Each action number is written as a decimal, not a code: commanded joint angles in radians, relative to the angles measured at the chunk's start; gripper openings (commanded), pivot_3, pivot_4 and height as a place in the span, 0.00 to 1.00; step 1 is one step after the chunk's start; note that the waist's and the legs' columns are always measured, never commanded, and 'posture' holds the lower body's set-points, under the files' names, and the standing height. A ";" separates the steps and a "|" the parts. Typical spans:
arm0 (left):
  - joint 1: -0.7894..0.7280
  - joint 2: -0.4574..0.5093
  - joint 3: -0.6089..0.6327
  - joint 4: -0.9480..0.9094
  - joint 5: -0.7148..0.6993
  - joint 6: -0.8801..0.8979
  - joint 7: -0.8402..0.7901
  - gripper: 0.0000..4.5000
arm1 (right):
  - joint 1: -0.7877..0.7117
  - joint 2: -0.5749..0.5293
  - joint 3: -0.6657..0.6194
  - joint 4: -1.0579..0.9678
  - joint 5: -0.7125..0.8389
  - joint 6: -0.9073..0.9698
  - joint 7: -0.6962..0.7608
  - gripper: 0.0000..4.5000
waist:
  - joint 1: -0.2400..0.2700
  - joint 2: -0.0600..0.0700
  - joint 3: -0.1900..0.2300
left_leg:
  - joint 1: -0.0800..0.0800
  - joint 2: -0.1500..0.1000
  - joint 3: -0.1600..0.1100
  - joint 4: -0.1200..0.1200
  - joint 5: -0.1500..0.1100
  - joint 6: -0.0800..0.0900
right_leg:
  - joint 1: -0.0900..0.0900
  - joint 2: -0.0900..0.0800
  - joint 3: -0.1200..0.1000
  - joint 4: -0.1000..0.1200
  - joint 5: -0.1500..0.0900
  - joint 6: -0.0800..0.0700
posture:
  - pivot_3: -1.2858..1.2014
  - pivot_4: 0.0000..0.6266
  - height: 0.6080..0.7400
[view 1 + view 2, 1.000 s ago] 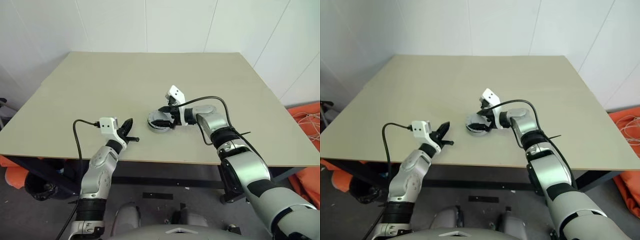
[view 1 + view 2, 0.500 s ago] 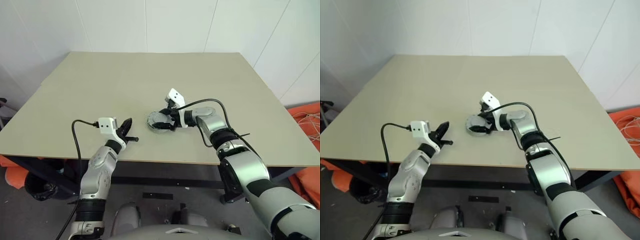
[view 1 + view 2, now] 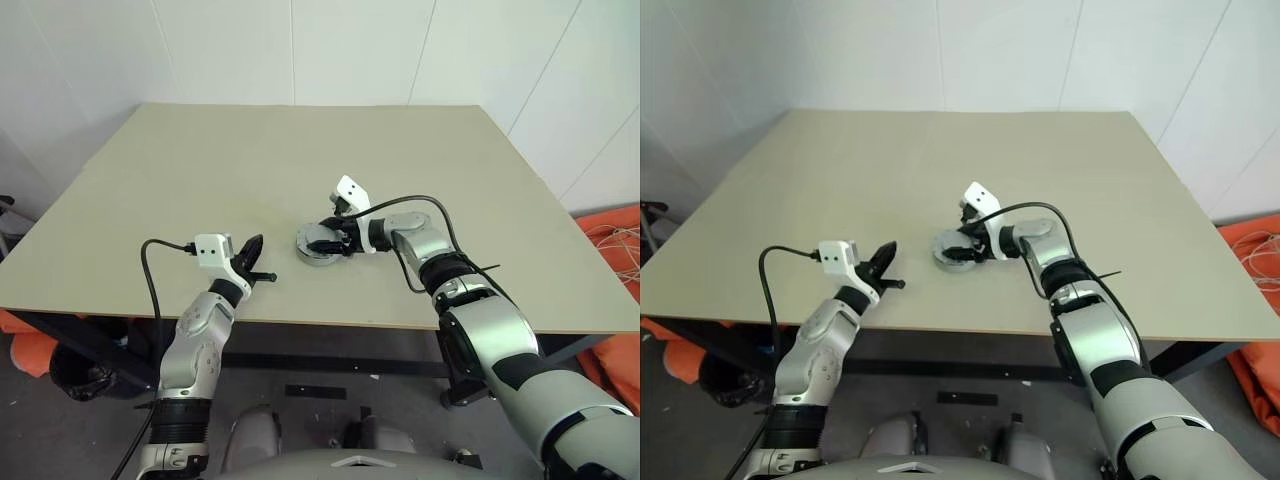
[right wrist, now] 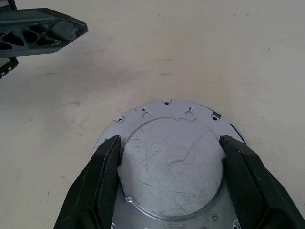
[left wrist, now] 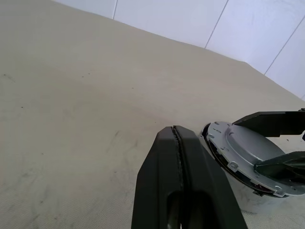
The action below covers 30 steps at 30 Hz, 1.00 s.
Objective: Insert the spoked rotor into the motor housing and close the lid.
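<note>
One motor housing sits on the table, roughly mid-width and closer to the near edge than the far one. One lid, a flat grey disc, lies on top of the housing, covering it; in the left wrist view it looks slightly tilted against the rim, hard to say for sure. Spoked rotor cannot be made out under the lid.

Two grippers. Right gripper is at the housing from its right side, fingers spread wide, one on each side of the lid's raised centre panel and resting on or just above the lid surface; contact not clear. Left gripper is left of the housing, near but apart from it, over the table's near edge, fingers pressed together, holding nothing.

Bare tabletop all around the housing: wide open stretch beyond it to the far edge, open to both sides. White wall behind the far edge. Orange cloth on the floor, right of the table.
</note>
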State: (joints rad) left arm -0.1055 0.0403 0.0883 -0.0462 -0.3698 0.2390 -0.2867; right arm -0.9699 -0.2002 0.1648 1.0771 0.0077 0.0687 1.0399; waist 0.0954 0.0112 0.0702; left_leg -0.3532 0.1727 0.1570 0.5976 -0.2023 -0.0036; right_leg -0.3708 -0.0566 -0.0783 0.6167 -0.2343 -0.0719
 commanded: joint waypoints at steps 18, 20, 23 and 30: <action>-0.006 0.008 -0.002 -0.036 -0.009 -0.001 -0.006 0.00 | 0.159 0.026 -0.026 -0.285 0.022 0.056 -0.065 0.71 | -0.002 0.000 0.000 | 0.000 0.000 0.000 0.000 0.000 0.001 | 0.000 0.000 0.000 -0.001 0.000 0.000 | 0.52 0.00 1.00; -0.007 0.009 -0.003 -0.036 -0.009 0.000 -0.007 0.00 | 0.160 0.025 -0.026 -0.295 0.020 0.067 -0.070 0.71 | -0.002 0.000 0.000 | 0.000 0.000 0.000 0.000 0.000 0.001 | 0.000 0.000 0.000 -0.001 0.000 0.000 | 0.52 0.00 1.00; -0.007 0.010 -0.002 -0.035 -0.010 0.001 -0.008 0.00 | 0.154 0.026 -0.027 -0.299 0.022 0.080 -0.075 0.71 | -0.002 0.000 0.000 | 0.000 0.000 0.001 0.000 0.000 0.001 | 0.000 0.000 0.000 -0.001 0.000 0.000 | 0.52 0.00 1.00; -0.006 0.009 0.000 -0.036 -0.010 0.003 -0.008 0.00 | 0.128 0.026 -0.043 -0.332 0.034 0.066 -0.092 0.71 | -0.002 0.000 0.000 | 0.000 0.000 0.001 -0.001 0.000 0.001 | 0.000 0.000 0.000 -0.001 0.000 0.000 | 0.52 0.00 1.00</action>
State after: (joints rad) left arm -0.1029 0.0453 0.0857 -0.0478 -0.3716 0.2476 -0.2904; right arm -0.8102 -0.1824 0.1312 0.8055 0.0187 0.1522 0.9528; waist 0.0931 0.0112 0.0702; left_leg -0.3530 0.1728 0.1576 0.5969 -0.2028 -0.0031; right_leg -0.3710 -0.0566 -0.0783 0.6152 -0.2346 -0.0721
